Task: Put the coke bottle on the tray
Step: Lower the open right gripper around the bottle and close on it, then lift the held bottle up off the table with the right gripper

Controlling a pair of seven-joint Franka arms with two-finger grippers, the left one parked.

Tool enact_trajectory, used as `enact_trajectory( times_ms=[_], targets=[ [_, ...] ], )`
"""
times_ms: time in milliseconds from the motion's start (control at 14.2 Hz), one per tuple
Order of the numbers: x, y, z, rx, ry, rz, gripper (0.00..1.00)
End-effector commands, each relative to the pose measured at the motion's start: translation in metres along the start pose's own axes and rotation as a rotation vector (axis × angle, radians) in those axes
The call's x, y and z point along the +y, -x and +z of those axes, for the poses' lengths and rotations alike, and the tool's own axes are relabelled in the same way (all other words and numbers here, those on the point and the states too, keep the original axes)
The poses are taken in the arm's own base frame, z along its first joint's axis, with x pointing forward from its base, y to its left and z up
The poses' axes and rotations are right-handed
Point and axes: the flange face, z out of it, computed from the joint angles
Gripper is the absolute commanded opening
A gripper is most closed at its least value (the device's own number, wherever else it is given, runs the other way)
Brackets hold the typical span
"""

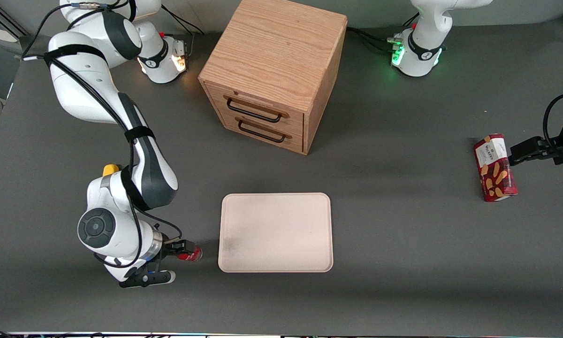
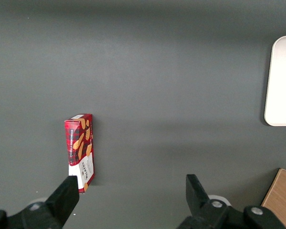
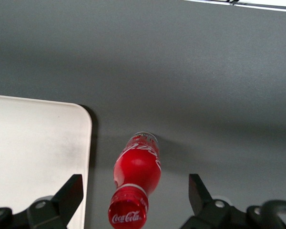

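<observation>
Your hand hangs spread wide around the bottle, standing near the worktop's front edge beside the tray. It's likely light, slick, tippy; grip mid-body.

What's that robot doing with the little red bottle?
The robot's gripper is right over a tiny coke bottle that stands on the dark table, just beside the cream tray. Its fingers are open, one on each side of the bottle, so it hasn't grabbed it yet. Nothing is on the tray. A wooden drawer cabinet sits farther from the front camera than the tray, and a red biscuit box lies toward the parked arm's end of the table.
</observation>
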Motion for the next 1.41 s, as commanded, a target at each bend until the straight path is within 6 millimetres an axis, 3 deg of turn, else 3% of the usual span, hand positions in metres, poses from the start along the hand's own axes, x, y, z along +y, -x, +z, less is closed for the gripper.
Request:
enact_trajectory(
  times_ms=[0,281,351,492,703,843,984,1335],
  targets=[
    [-0.004,0.001,-0.007,0.008,0.008,0.026,0.83],
    [-0.005,0.004,-0.009,-0.014,0.004,0.027,0.41],
    [-0.006,0.004,-0.009,-0.016,-0.006,0.029,0.35],
    [-0.007,0.005,-0.01,-0.018,-0.014,0.032,0.33],
    [-0.009,0.006,-0.009,-0.036,-0.033,0.038,0.08],
    [-0.009,0.008,-0.015,-0.047,-0.032,0.038,0.05],
    [-0.007,0.011,-0.034,-0.066,-0.03,0.04,0.02],
    [0.001,0.03,-0.118,-0.093,-0.006,0.059,0.0]
  ],
)
